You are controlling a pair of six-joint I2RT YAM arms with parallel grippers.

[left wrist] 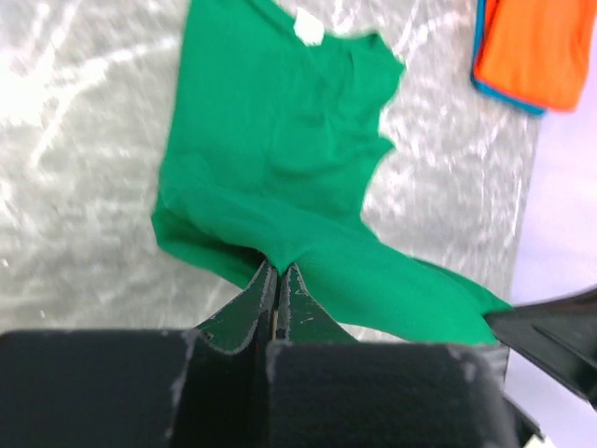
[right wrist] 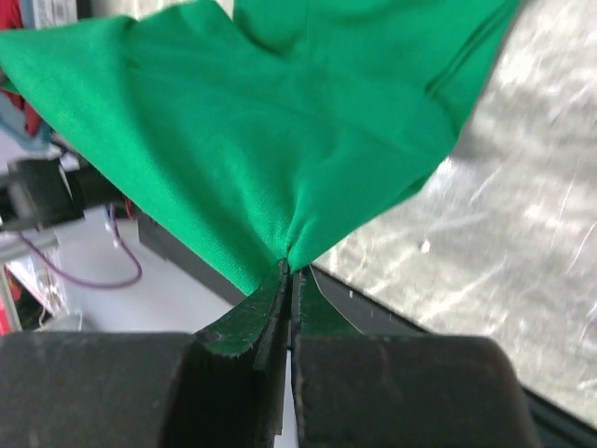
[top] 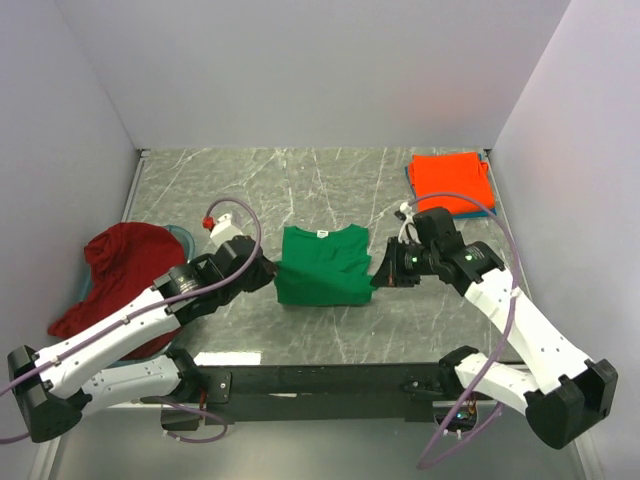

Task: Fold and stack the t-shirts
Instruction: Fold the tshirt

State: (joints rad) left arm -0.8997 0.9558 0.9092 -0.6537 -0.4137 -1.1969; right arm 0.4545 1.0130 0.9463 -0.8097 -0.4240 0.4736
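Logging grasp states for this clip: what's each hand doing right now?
Left hand: closed, pinching the green t-shirt at its left side.
Right hand: closed, pinching the same shirt at its right side.

Robot lab test cell, not a home. Marble-look tabletop (top: 250, 180) is boxed in by plain white panels (top: 300, 70), with both arms bolted to a black base rail (top: 320, 382). Loose purple cables (top: 513, 290), and a green t-shirt (top: 322, 265) on the table. Off-table clutter in the right wrist view is probably bench gear; too blurred to confirm.

White arms (top: 110, 335), black joints (top: 185, 285), lilac cables (top: 247, 207).
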